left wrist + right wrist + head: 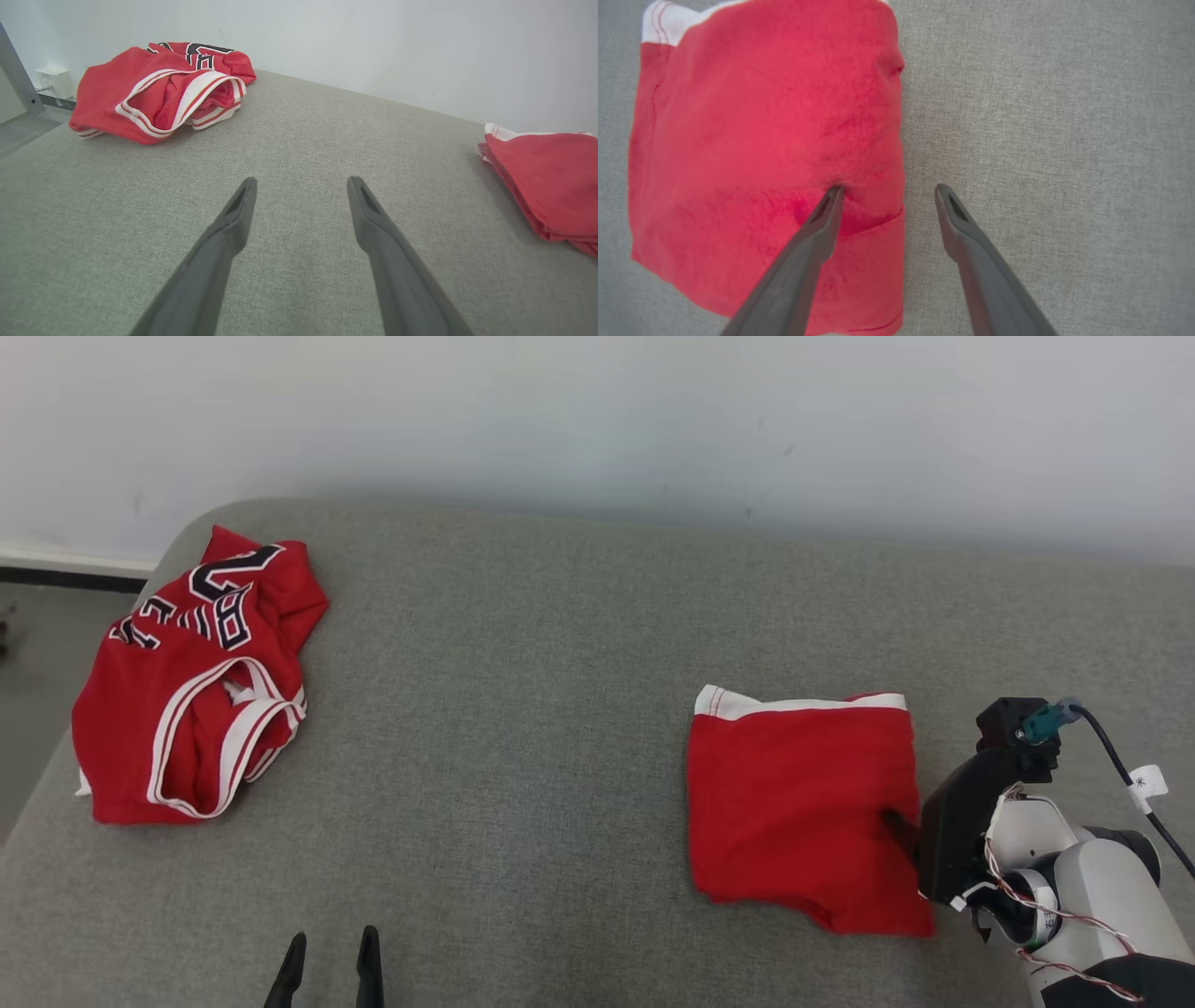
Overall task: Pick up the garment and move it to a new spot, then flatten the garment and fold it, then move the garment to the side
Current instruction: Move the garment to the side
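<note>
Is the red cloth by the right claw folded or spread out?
Folded: the red cloth lies as a compact rectangle with stacked layers showing at its edge.

- Right forearm (1106,896): glossy white rounded shell.
- Right wrist housing (966,817): matte black, angular.
- Teal plug (1038,723), black cable (1106,739), white tag (1146,782).
- Red-and-white twisted wires (1004,877).
- Fingers (224,242): long, dark grey, tapering, slotted near tips.

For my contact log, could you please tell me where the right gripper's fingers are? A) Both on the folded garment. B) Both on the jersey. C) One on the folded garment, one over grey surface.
C: the right gripper stands open, one finger on the folded garment, the other over the grey surface.
</note>
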{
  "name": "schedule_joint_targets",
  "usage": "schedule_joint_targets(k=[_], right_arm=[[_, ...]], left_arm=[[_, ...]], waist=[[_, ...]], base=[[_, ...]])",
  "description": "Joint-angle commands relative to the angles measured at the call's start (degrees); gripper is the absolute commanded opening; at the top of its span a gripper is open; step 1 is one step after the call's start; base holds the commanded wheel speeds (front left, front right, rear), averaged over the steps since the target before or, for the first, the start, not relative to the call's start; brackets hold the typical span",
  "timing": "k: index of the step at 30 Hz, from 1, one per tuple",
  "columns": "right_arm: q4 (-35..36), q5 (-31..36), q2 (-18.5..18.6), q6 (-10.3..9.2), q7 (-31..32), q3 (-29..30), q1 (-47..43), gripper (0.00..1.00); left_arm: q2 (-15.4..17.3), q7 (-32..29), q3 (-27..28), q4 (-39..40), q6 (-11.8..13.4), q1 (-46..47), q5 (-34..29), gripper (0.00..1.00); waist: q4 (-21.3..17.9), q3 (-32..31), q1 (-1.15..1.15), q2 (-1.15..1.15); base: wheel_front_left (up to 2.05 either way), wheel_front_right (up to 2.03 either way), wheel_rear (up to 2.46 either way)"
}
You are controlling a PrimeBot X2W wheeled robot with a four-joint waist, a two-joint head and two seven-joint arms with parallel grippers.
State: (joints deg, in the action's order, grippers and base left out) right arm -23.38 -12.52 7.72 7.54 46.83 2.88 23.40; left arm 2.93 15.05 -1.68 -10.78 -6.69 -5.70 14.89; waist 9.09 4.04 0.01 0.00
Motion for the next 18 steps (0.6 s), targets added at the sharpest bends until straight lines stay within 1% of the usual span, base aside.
schedule_joint_targets(k=[1, 9, 10, 11, 12, 18], right_arm=[[-0.18, 0.67, 0.06, -0.12, 0.18, 0.34, 0.58, 1.0], [-2.31, 2.12, 0.17, -0.12, 1.76, 1.33, 2.51, 1.0], [-2.42, 2.77, 0.65, -0.12, 1.98, 1.09, 2.47, 0.91], [-2.48, 3.04, 0.96, -0.12, 1.96, 0.91, 2.43, 0.48], [-2.49, 3.23, 1.24, -0.12, 2.01, 0.79, 2.44, 0.01], [-1.68, 3.72, 3.48, -0.17, 2.57, 0.04, 2.35, 0.0]], left_arm=[[-0.07, 0.18, -0.21, 0.27, 0.09, 0.7, 0.73, 1.0], [-0.07, 0.18, -2.09, 1.05, 0.42, 2.77, 0.83, 1.0], [-0.07, 0.18, -2.4, 1.18, 0.54, 2.98, 0.73, 1.0], [-0.07, 0.18, -2.72, 1.29, 0.58, 3.15, 0.73, 1.0], [-0.07, 0.18, -2.84, 1.4, 0.54, 3.3, 0.69, 1.0], [-0.06, 0.18, -2.99, 2.16, 0.7, 3.66, 0.19, 1.0]], waist=[[2.27, 2.51, -0.01, 0.0], [4.25, 5.77, -0.01, 0.0], [4.36, 6.11, -0.01, 0.0], [4.37, 6.35, -0.01, 0.0], [4.27, 6.55, -0.01, 0.0], [2.22, 6.92, -0.01, 0.0]], base=[[0.0, 0.0, 0.0], [0.0, 0.0, 0.0], [0.0, 0.0, 0.0], [0.0, 0.0, 0.0], [0.0, 0.0, 0.0], [0.0, 0.0, 0.0]])
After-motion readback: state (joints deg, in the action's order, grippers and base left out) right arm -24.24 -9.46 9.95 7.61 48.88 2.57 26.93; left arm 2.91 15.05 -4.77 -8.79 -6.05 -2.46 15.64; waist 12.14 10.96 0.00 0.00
